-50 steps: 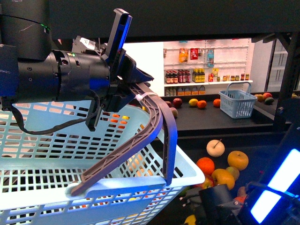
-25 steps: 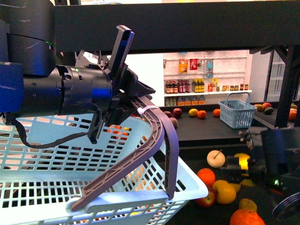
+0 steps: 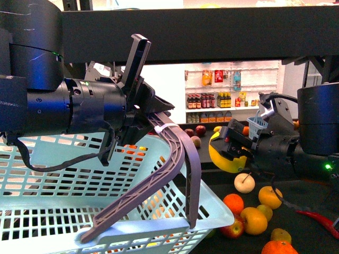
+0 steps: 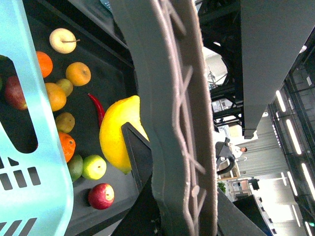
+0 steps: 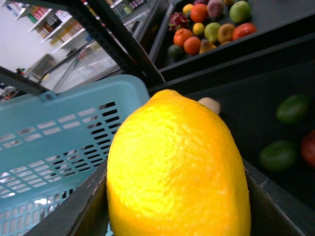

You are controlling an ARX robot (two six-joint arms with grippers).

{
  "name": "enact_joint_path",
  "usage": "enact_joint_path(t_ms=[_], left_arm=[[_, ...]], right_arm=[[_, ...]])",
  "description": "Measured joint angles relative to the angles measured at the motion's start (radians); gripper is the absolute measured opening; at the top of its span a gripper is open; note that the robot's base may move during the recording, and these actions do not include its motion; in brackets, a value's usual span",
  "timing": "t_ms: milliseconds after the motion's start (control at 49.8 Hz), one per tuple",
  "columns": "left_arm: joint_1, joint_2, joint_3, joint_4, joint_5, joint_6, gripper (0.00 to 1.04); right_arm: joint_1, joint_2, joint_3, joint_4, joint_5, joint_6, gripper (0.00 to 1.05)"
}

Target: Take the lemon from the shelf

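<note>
The lemon (image 3: 220, 156), bright yellow and oval, hangs in the air just right of the light-blue basket (image 3: 63, 180). My right gripper (image 3: 232, 149) is shut on it. In the right wrist view the lemon (image 5: 177, 162) fills the space between the two dark fingers (image 5: 74, 211), with the basket (image 5: 59, 132) behind it. My left gripper (image 3: 145, 116) is shut on the grey basket handle (image 3: 180, 153) and holds the basket up. The left wrist view shows the handle (image 4: 172, 98) close up, with the lemon (image 4: 115, 130) beyond it. The black shelf (image 3: 212, 37) spans overhead.
On the dark lower tier (image 3: 312, 203) lie oranges (image 3: 232, 188), a cream apple (image 3: 244, 182), a red apple (image 3: 231, 229) and a red chili (image 3: 318, 219). A black upright (image 5: 123, 44) stands by the basket. Far off are white shelves of bottles (image 3: 228, 84).
My right arm has risen from the fruit on the lower tier with the lemon in its jaws and moved left, toward the basket. The left arm and the basket have barely shifted.
</note>
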Motion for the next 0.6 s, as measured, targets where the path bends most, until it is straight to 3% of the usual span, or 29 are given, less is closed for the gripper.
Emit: enact_joint_path(t_ms=[602], left_arm=[[0.0, 0.0, 0.0, 0.0, 0.0, 0.0, 0.09]], right_arm=[[0.095, 0.082, -0.013, 0.067, -0.116, 0.125, 0.64]])
